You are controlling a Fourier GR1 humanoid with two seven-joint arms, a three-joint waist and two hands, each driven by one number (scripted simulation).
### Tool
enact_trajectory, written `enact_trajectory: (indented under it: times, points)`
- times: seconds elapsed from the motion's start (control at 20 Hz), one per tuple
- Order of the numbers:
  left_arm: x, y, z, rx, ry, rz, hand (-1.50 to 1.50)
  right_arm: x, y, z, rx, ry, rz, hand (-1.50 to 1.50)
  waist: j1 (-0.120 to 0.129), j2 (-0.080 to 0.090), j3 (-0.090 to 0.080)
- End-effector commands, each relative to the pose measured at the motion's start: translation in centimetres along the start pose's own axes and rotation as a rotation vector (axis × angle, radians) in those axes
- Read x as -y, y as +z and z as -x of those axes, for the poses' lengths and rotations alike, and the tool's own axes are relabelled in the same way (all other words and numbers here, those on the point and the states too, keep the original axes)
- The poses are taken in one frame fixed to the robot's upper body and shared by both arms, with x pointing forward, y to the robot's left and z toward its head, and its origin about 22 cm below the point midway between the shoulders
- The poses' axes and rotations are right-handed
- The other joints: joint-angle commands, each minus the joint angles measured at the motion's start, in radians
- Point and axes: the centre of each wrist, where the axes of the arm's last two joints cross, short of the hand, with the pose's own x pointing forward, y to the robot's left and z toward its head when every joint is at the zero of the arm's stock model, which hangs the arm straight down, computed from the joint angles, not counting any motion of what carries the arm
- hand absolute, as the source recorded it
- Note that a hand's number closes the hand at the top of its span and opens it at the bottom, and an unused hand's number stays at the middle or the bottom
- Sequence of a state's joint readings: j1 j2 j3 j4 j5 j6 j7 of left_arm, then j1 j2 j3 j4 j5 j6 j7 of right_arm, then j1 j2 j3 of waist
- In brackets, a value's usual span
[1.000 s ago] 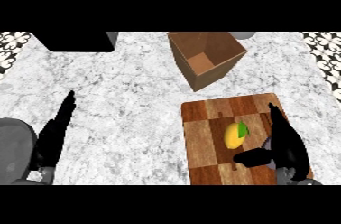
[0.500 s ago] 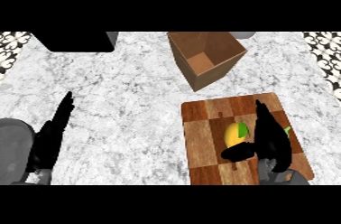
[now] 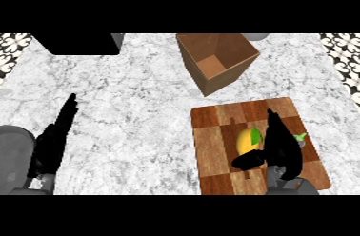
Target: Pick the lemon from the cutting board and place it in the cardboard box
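yellow lemon (image 3: 245, 141), brown checkered cutting board (image 3: 211, 135), tan cardboard box (image 3: 224, 73)

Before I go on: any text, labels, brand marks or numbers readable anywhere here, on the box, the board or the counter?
None. The cardboard box, the cutting board, the lemon and the marble counter carry no readable text, number or sign.

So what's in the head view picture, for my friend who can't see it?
The robot's right hand is open beside a yellow lemon on a wooden cutting board. An open cardboard box stands farther back on the marble counter, and the left hand rests open at the left.
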State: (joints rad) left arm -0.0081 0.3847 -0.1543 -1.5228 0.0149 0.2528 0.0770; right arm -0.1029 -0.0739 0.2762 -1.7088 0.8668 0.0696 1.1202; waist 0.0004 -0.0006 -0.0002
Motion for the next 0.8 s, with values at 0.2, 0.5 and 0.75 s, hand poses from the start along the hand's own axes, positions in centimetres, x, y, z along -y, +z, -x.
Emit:
enact_trajectory:
  times: [0.2,0.5,0.75]
  points:
    - [0.3,0.3,2.2,0.002,0.007,0.005,0.0,0.1,0.2,-0.9,-0.107,0.01,0.001,-1.5,0.0,0.001,0.0]
    - [-0.3,0.3,0.2,0.002,-0.004,0.004,0.0,-1.4,-0.6,-0.3,-0.108,0.01,0.009,-1.5,0.001,0.0,0.0]
    - [-1.2,0.5,-1.4,0.0,-0.003,0.007,0.0,-2.5,-2.6,0.6,-0.122,0.001,-0.001,-1.5,0.003,0.0,0.0]
